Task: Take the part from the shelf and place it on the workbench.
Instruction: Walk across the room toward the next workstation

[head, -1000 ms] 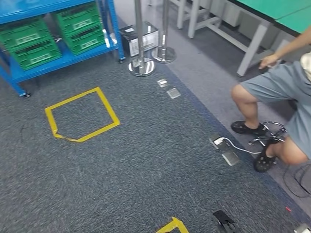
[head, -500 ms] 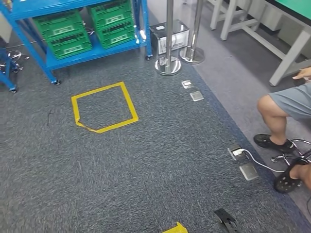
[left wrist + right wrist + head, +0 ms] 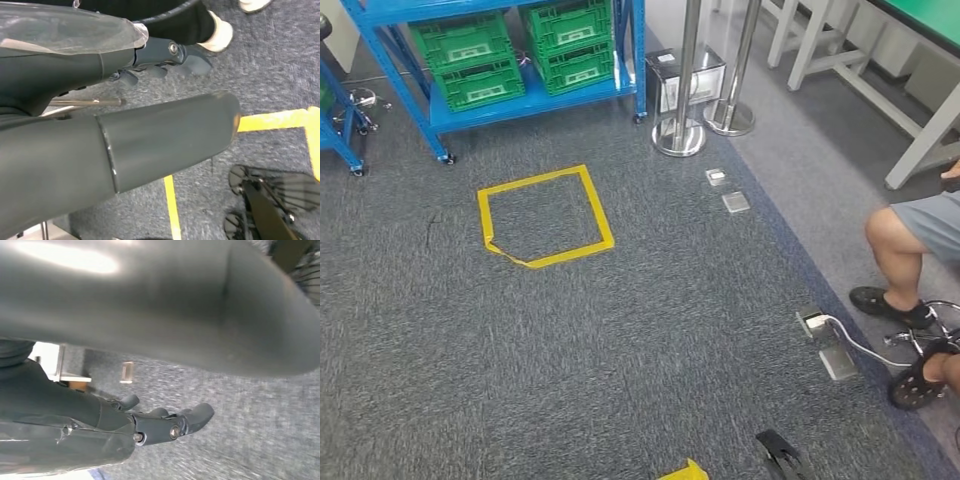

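Note:
The blue shelf (image 3: 531,95) stands at the far left of the head view, with two stacks of green crates (image 3: 475,60) on its lowest tier. I cannot make out a separate part among them. The green-topped workbench (image 3: 924,20) reaches in at the far right corner. My left hand (image 3: 151,125) hangs over the carpet with its thick thumb and dark fingers (image 3: 181,52) apart, holding nothing. My right hand (image 3: 158,335) also hangs above the carpet, its fingers (image 3: 181,422) spread and empty.
A yellow tape square (image 3: 546,178) marks the grey carpet in front of the shelf. Two steel posts on round bases (image 3: 678,135) stand right of the shelf. A seated person's leg (image 3: 901,240) is at the right edge, near floor boxes (image 3: 837,362) and a white cable.
The whole picture has shifted right: my camera has turned left toward the shelf. The shelf and the tape square sit nearer the middle, and the person has slid toward the right edge.

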Robot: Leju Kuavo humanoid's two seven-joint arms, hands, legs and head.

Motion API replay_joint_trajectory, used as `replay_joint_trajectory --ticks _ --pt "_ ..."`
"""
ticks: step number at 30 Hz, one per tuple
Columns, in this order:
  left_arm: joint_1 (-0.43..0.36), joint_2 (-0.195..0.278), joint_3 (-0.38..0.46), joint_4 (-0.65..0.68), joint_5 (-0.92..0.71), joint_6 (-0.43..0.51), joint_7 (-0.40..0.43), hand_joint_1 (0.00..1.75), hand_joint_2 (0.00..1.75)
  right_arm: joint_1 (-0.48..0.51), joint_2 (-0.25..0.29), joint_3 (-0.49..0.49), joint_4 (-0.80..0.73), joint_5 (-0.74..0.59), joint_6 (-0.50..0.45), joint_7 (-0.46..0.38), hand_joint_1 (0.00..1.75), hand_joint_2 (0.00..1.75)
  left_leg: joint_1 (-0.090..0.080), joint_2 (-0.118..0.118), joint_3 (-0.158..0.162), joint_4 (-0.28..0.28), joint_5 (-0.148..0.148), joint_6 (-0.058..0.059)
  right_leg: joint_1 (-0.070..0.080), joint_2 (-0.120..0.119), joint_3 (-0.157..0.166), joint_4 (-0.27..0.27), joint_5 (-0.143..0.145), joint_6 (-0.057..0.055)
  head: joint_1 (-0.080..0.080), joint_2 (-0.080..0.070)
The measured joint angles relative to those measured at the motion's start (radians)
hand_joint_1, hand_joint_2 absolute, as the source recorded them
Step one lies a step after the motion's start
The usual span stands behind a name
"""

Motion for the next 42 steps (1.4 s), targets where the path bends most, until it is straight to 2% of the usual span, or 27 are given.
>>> replay_joint_trajectory --ticks 1,3,4,5,6,8,9,11,14,16,18,19,20,21,23,24,25,27,30,32,34,35,36,37,39,40,42 --pt "0.0 -0.001 0.0 0.0 -0.002 -0.002 0.0 0.0 0.0 0.0 0.0 0.0 0.0 0.0 0.0 0.0 0.0 0.0 0.004 0.0 0.01 -0.007 0.0 0.003 0.0 0.006 -0.025 0.051 -0.023 0.002 0.005 0.0" --pt "-0.001 -0.002 0.0 0.0 -0.005 -0.004 0.0 0.0 0.0 0.0 0.0 0.0 0.0 0.0 0.0 0.0 0.0 0.0 0.004 -0.001 0.02 -0.009 -0.006 0.007 0.0 0.015 -0.104 0.197 -0.077 0.006 0.013 0.0" --pt "-0.001 -0.002 0.0 0.0 -0.006 -0.004 0.0 0.0 0.0 0.001 0.0 0.0 0.0 0.0 0.0 0.0 0.0 0.0 0.004 -0.003 0.025 -0.009 -0.011 0.007 -0.001 0.017 -0.138 0.25 -0.088 0.008 0.017 0.0" --pt "0.0 -0.003 0.0 0.0 -0.006 -0.004 0.0 0.0 0.0 0.002 0.0 0.0 0.0 0.0 0.0 0.0 0.0 0.0 0.005 -0.006 0.032 -0.009 -0.016 0.006 -0.003 0.017 -0.155 0.266 -0.077 0.009 0.02 0.0" --pt "0.0 -0.003 0.0 0.0 -0.007 -0.004 0.0 0.0 0.0 0.004 0.0 0.0 0.0 0.0 -0.001 0.001 0.0 0.0 0.005 -0.009 0.041 -0.008 -0.022 0.003 -0.005 0.017 -0.149 0.236 -0.044 0.01 0.022 0.0" --pt "0.002 -0.004 0.0 0.0 -0.008 -0.004 0.0 0.0 0.0 0.007 0.0 0.0 0.0 0.0 -0.001 0.001 0.0 0.0 0.007 -0.015 0.061 -0.007 -0.037 -0.006 -0.008 0.019 -0.092 0.095 0.044 0.011 0.028 0.0" --pt "0.002 -0.004 0.0 0.0 -0.008 -0.004 0.0 0.0 0.0 0.006 0.0 0.0 0.0 0.0 -0.002 0.001 0.0 0.0 0.006 -0.017 0.067 -0.005 -0.045 -0.012 -0.008 0.021 -0.064 0.032 0.068 0.009 0.031 0.0" --pt "0.0 -0.002 0.0 0.0 -0.008 -0.004 0.0 0.0 0.0 0.005 0.0 0.0 0.001 0.0 -0.002 0.0 0.0 0.0 0.004 -0.02 0.069 -0.003 -0.054 -0.022 -0.005 0.024 -0.037 -0.022 0.073 0.0 0.028 0.0" --pt "-0.002 -0.002 -0.001 0.0 -0.008 -0.004 0.0 0.0 0.0 0.006 0.0 0.001 0.0 0.0 -0.004 0.0 0.0 0.0 0.007 -0.018 0.069 0.004 -0.066 -0.035 -0.002 0.024 -0.024 -0.03 0.063 -0.021 0.017 0.0" --pt "-0.003 -0.004 -0.001 0.0 -0.008 -0.005 0.0 0.0 0.0 0.006 0.0 0.001 0.0 0.0 -0.005 0.0 0.0 0.0 0.009 -0.012 0.027 0.09 -0.1 -0.045 -0.003 0.022 -0.003 -0.038 0.055 -0.034 0.009 0.0" --pt "-0.004 -0.005 -0.001 0.0 -0.008 -0.005 0.0 0.0 0.0 0.006 0.0 0.001 0.0 0.0 -0.006 0.0 0.0 0.0 0.011 -0.009 -0.077 0.253 -0.143 -0.049 0.001 0.019 0.012 -0.041 0.041 -0.042 0.001 0.0" --pt "-0.002 -0.005 -0.001 0.0 -0.008 -0.005 0.0 0.0 0.0 0.006 0.0 0.001 0.0 0.0 -0.006 0.0 0.0 0.0 0.011 -0.009 -0.13 0.319 -0.148 -0.049 0.003 0.02 0.021 -0.041 0.033 -0.044 0.0 0.0" --pt "0.0 -0.005 -0.001 0.0 -0.008 -0.005 0.0 0.0 0.0 0.006 0.0 0.001 0.0 0.0 -0.006 0.0 0.0 0.0 0.011 -0.009 -0.166 0.35 -0.134 -0.046 0.005 0.021 0.032 -0.041 0.024 -0.045 -0.002 0.0" --pt "0.003 -0.005 -0.002 0.0 -0.008 -0.005 0.0 0.0 0.0 0.007 0.0 0.001 0.0 0.0 -0.006 0.0 0.0 0.0 0.01 -0.009 -0.181 0.335 -0.097 -0.042 0.006 0.022 0.045 -0.041 0.014 -0.045 -0.003 0.0" --pt "0.006 -0.004 -0.002 0.0 -0.008 -0.004 0.0 0.0 0.0 0.008 0.0 0.001 0.0 0.001 -0.006 -0.001 0.0 0.0 0.003 -0.008 -0.153 0.201 0.012 -0.026 0.007 0.024 0.071 -0.044 -0.008 -0.044 -0.005 0.0" --pt "0.005 -0.003 -0.002 0.0 -0.007 -0.004 0.0 0.0 0.0 0.007 0.001 0.001 0.0 0.001 -0.006 -0.002 0.0 0.0 -0.004 -0.006 -0.13 0.132 0.048 -0.018 0.007 0.023 0.079 -0.046 -0.019 -0.041 -0.006 0.0" --pt "0.002 -0.002 -0.003 0.0 -0.007 -0.003 0.0 0.0 0.0 0.005 0.002 0.001 0.0 0.002 -0.006 -0.004 0.0 0.0 -0.01 -0.004 -0.11 0.079 0.063 -0.011 0.006 0.023 0.083 -0.05 -0.028 -0.037 -0.009 0.0" --pt "-0.002 0.0 -0.005 0.0 -0.007 -0.003 -0.001 0.0 0.0 0.001 0.003 0.002 0.0 0.001 -0.006 -0.006 0.0 0.0 -0.017 -0.004 -0.088 0.035 0.047 -0.004 0.005 0.022 0.097 -0.058 -0.031 -0.027 -0.011 0.0" --pt "0.003 0.001 -0.008 0.0 -0.008 -0.003 -0.004 0.0 0.0 0.0 0.004 0.002 0.0 0.0 -0.004 -0.009 0.0 0.0 -0.011 -0.009 -0.048 0.004 0.035 0.006 0.002 0.023 0.111 -0.041 -0.032 -0.014 -0.007 0.0" --pt "0.007 0.001 -0.009 0.0 -0.008 -0.003 -0.005 0.0 0.0 -0.002 0.004 0.002 0.0 0.0 -0.005 -0.012 0.0 0.0 -0.006 -0.008 -0.018 -0.007 0.024 0.011 0.0 0.026 0.058 0.06 -0.058 -0.007 0.002 0.0" --pt "0.005 0.001 -0.009 0.0 -0.009 -0.003 -0.006 0.0 0.0 -0.001 0.004 0.002 0.0 0.0 -0.005 -0.013 0.0 0.0 -0.002 -0.009 0.007 -0.007 0.004 0.01 -0.002 0.026 -0.036 0.196 -0.106 0.002 0.013 0.0" --pt "0.004 0.0 -0.009 0.0 -0.009 -0.003 -0.006 0.0 0.0 0.0 0.004 0.002 0.0 0.0 -0.005 -0.013 0.0 0.0 -0.001 -0.01 0.02 -0.007 -0.007 0.008 -0.004 0.026 -0.071 0.231 -0.129 0.005 0.018 0.0" --pt "0.005 -0.001 -0.009 0.0 -0.009 -0.003 -0.007 0.0 0.0 0.002 0.004 0.002 0.0 -0.001 -0.005 -0.013 0.0 0.0 0.002 -0.012 0.037 -0.007 -0.019 0.006 -0.006 0.026 -0.09 0.229 -0.137 0.008 0.022 0.0" --pt "0.006 -0.002 -0.009 0.0 -0.01 -0.003 -0.007 0.0 0.0 0.003 0.004 0.002 0.0 -0.004 -0.005 -0.013 0.0 0.0 0.005 -0.014 0.057 -0.007 -0.031 0.002 -0.008 0.026 -0.094 0.193 -0.12 0.011 0.025 0.0" --pt "0.007 -0.003 -0.01 0.0 -0.012 -0.004 -0.007 0.0 0.0 0.006 0.004 0.002 0.001 -0.01 -0.005 -0.014 0.0 0.0 0.013 -0.016 0.097 -0.007 -0.058 -0.011 -0.011 0.023 -0.078 0.072 -0.02 0.018 0.03 0.0" --pt "0.006 -0.002 -0.01 0.0 -0.012 -0.004 -0.008 0.0 0.0 0.007 0.004 0.002 0.001 -0.013 -0.005 -0.014 0.0 0.0 0.015 -0.018 0.111 -0.006 -0.07 -0.018 -0.012 0.018 -0.069 0.028 0.016 0.018 0.035 0.0" --pt "0.002 0.0 -0.011 0.0 -0.013 -0.005 -0.008 0.0 0.0 0.006 0.005 0.002 0.002 -0.013 -0.005 -0.015 0.0 0.0 0.014 -0.018 0.128 -0.009 -0.09 -0.031 -0.008 0.01 -0.062 0.0 0.043 0.006 0.038 0.0"
